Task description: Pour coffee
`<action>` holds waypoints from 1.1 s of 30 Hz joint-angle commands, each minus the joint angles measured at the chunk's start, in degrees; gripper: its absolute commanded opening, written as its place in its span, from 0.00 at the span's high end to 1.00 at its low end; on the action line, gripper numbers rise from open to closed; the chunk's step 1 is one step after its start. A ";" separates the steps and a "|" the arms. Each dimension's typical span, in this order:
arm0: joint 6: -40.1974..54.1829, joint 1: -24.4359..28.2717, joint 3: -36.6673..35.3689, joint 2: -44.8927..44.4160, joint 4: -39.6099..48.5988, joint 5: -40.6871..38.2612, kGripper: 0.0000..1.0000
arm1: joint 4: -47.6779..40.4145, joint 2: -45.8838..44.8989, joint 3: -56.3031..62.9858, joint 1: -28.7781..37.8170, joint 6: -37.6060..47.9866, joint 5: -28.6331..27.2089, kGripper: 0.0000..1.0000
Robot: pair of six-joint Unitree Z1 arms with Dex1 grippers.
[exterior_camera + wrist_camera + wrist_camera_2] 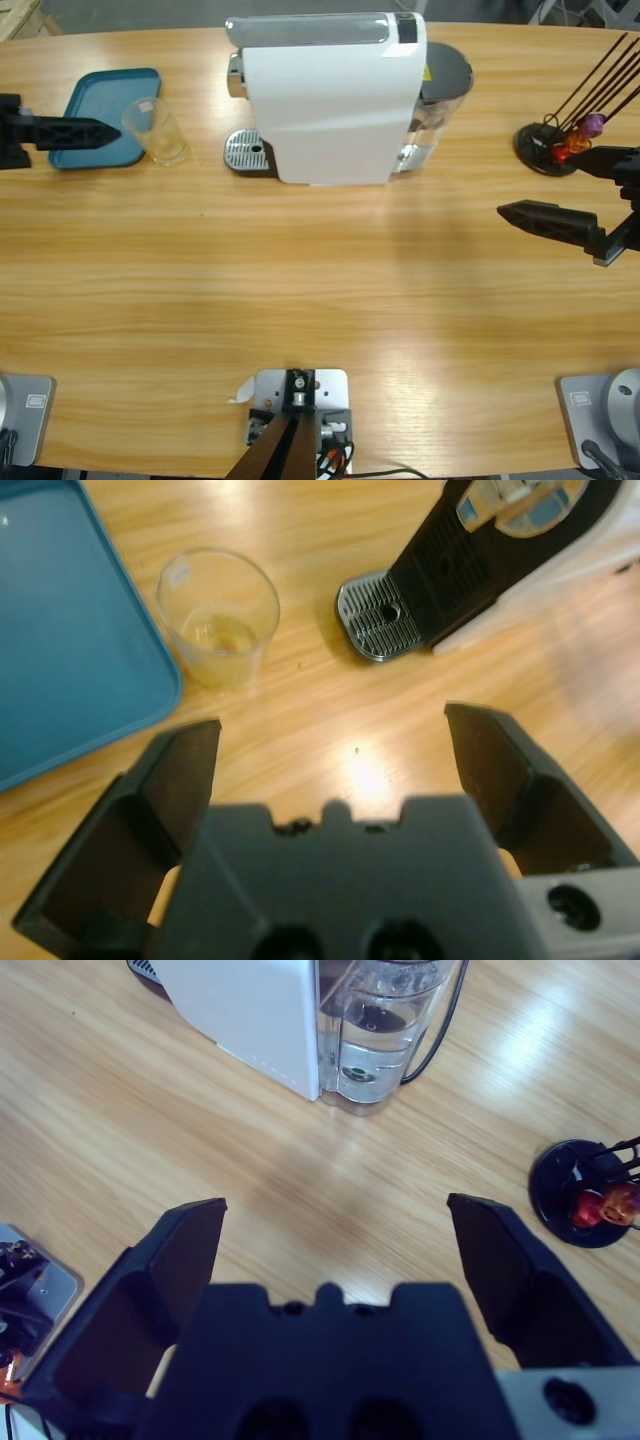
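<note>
My left gripper (330, 750) hung with jaws spread and empty near the table's left edge, lined up towards the glass (218, 615) beside the teal tray (60, 630). I saw no dark coffee in it. My right gripper (335, 1235) idled, jaws spread, near the table's right edge.

Both grippers, left (335, 750) and right (337, 1230), have matte black wedge-shaped jaws and black bodies.
</note>
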 commanded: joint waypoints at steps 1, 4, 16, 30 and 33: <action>5.60 -2.52 5.20 10.51 -11.49 0.91 0.03 | -1.62 -1.29 2.64 -0.48 0.65 1.20 0.02; 6.89 -5.26 5.20 12.99 -13.50 6.01 0.03 | -1.69 -1.25 2.71 -0.48 0.65 1.20 0.02; 5.01 -7.74 5.72 18.58 -16.38 16.62 0.03 | -1.69 -1.78 3.06 -0.48 0.72 1.38 0.02; 5.22 -7.74 6.16 27.93 -30.92 18.65 0.03 | -1.95 -3.17 3.66 -0.48 0.67 1.76 0.01; 5.04 -7.74 6.48 28.26 -31.48 19.86 0.07 | -2.04 -3.25 3.67 -0.48 0.65 1.85 0.01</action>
